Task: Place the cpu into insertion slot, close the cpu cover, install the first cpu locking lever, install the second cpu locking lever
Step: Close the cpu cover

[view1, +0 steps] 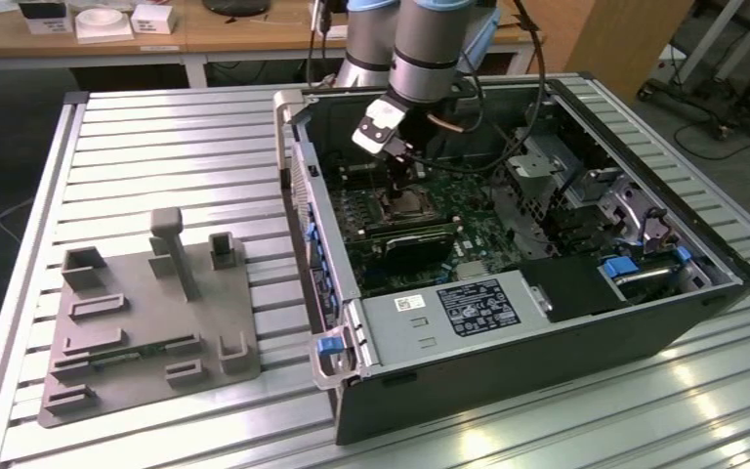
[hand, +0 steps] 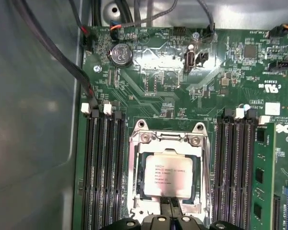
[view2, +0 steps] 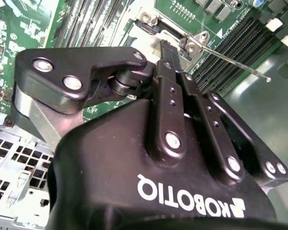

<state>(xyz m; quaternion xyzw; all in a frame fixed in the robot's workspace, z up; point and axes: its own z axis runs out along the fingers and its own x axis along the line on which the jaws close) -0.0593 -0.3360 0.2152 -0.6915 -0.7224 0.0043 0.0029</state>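
The fingers (view2: pixel 169 91), nearest the lens in the second wrist view, are drawn together with hardly a gap and hold nothing that can be made out. In the first wrist view their tips sit at the middle of the near edge of the cover (hand: pixel 166 143), which lies flat over the socket (hand: pixel 141 184); whether they press on it cannot be told. The chip (hand: pixel 168 176) is seated in the socket, its pale face showing through the cover's window, directly ahead of the tips. A thin lever (view2: pixel 235 64) rises from a corner of the socket, its long axis slanting out over the memory slots (hand: pixel 103 167) to one side of the fingers; it appears unlatched (a judgement from its angle alone). Room is tight: memory slots flank the socket closely on both sides. The board lies level inside the open computer case (view1: pixel 506 362), which rests on a slatted metal bench (view1: pixel 167 137). A grey fixture plate (view1: pixel 141 322) lies well apart, towards the exterior view's left.
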